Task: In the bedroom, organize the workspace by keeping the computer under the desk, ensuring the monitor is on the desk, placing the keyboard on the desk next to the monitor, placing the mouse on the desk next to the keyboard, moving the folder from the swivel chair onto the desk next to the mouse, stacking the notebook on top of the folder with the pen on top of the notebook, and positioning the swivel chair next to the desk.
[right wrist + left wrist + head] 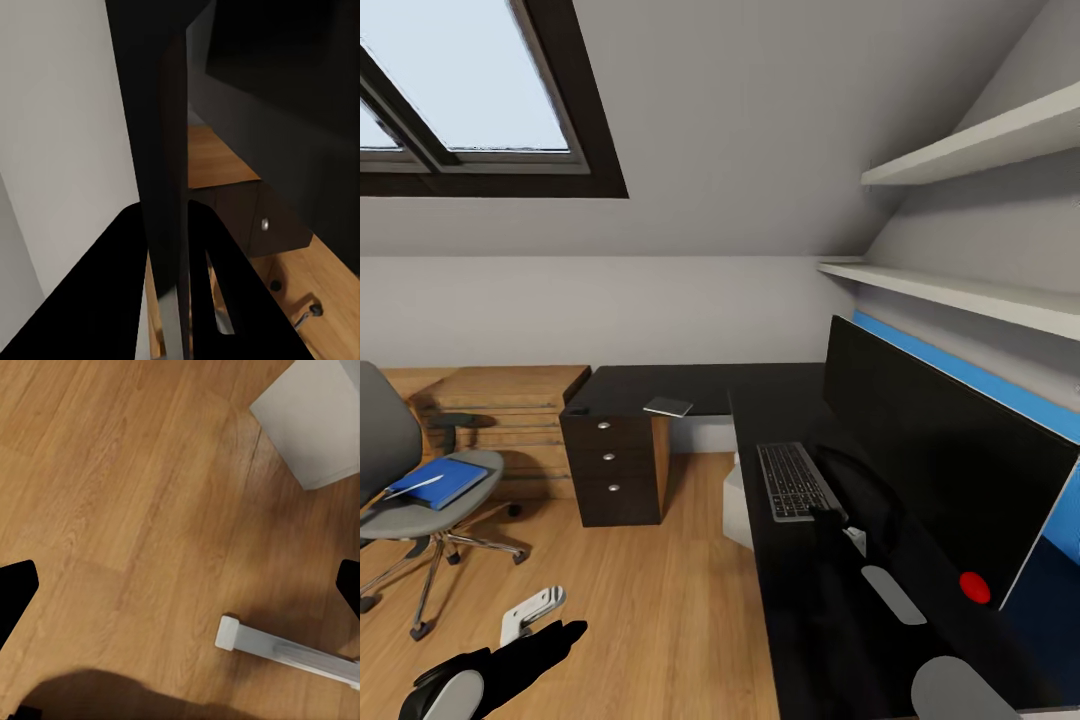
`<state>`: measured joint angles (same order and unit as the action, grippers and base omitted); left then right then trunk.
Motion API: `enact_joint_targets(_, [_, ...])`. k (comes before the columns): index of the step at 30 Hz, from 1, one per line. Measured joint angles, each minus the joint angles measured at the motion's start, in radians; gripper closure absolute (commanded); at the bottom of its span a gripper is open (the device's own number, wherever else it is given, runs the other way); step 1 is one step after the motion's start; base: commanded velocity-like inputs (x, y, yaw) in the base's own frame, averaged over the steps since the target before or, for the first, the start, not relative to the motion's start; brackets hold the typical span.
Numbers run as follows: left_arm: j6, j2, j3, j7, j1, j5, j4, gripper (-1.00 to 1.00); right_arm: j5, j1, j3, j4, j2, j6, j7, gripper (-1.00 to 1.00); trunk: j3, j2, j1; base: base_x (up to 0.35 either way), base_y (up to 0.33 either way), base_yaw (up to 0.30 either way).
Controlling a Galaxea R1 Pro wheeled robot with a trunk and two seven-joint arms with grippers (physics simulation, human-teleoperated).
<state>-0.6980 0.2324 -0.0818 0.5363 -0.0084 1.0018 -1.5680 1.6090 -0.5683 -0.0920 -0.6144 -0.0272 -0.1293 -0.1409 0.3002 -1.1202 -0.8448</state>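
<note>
Wood floor (660, 600) under a sloped white roof, with a window (470, 80) up high and two white shelves (960, 290) on the right wall. Long black desk (800, 620) bent round the corner, with three drawers (610, 462) under its far end. Wide black monitor (940, 460) standing up on the desk by the blue wall strip. Keyboard (795, 480) at the right gripper, just in front of the monitor. Small red dot (974, 587) low on the screen. Thin grey notebook (668, 406) lying on the far part of the desk, above the drawers, well away from the keyboard. White-grey computer (738, 500) down on the floor, tucked under the desk edge.

Grey chair (400, 470) off to the left, well apart from the desk. Blue folder (438, 482) lying on its seat.

Left gripper (180, 585) hanging low over the floor, spread wide, with nothing between its black fingers (15, 592). Below it, bare wood, a corner of the computer and a white bar (285, 649) on the floor.

Right arm (890, 592) reaching over the desk to the near end of the keyboard. Right gripper (166, 210) with one finger on each side of a thin dark slab seen edge-on. Cannot tell what the slab is, or if it is being squeezed.
</note>
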Motion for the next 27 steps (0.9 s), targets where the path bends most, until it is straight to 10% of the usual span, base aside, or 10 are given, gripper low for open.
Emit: enact_joint_targets(27, [0.0, 0.0, 0.001, -0.002, 0.0, -0.001, 0.001, -1.0, -0.001, 0.0, 0.0, 0.0, -0.001, -0.001, 0.001, 1.0, 0.013, -0.028, -0.015, -0.003, -0.024, 0.0])
